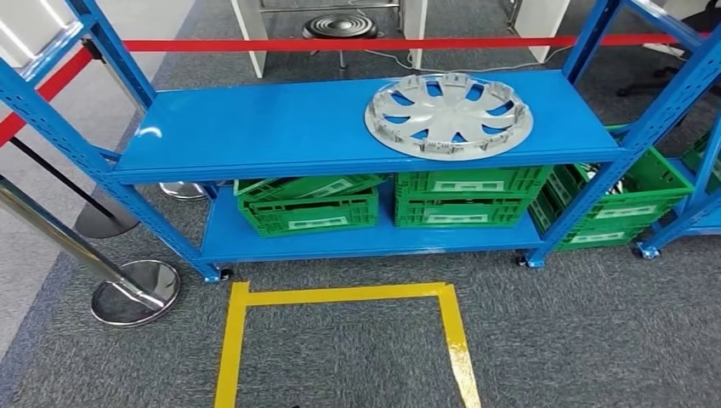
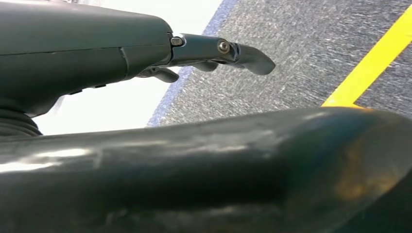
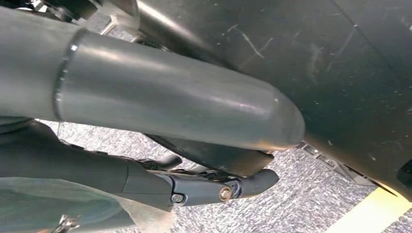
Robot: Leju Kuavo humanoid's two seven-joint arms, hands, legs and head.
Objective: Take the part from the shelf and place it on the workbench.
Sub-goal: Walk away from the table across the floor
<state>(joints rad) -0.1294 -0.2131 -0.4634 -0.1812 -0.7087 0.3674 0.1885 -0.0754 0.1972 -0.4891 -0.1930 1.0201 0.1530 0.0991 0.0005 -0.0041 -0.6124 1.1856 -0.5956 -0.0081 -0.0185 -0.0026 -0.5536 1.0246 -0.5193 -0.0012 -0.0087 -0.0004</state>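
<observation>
The part is a silver wheel cover (image 1: pixel 448 115) lying flat on the right half of the top board of a blue shelf (image 1: pixel 281 127), seen in the head view. My left hand (image 2: pixel 194 51) hangs low over grey carpet beside a yellow floor line (image 2: pixel 374 60); its fingers are stretched out and hold nothing. Down by the carpet my right hand (image 3: pixel 194 187) also has straight fingers with nothing in them. Both hands are far from the wheel cover.
Green crates (image 1: pixel 308 208) (image 1: pixel 468 197) sit on the lower shelf board, another (image 1: pixel 612 200) to the right. A yellow tape square (image 1: pixel 340 295) marks the floor before the shelf. A chrome stanchion base (image 1: pixel 136 291) stands at the left, and a red barrier belt (image 1: pixel 340 44) runs behind.
</observation>
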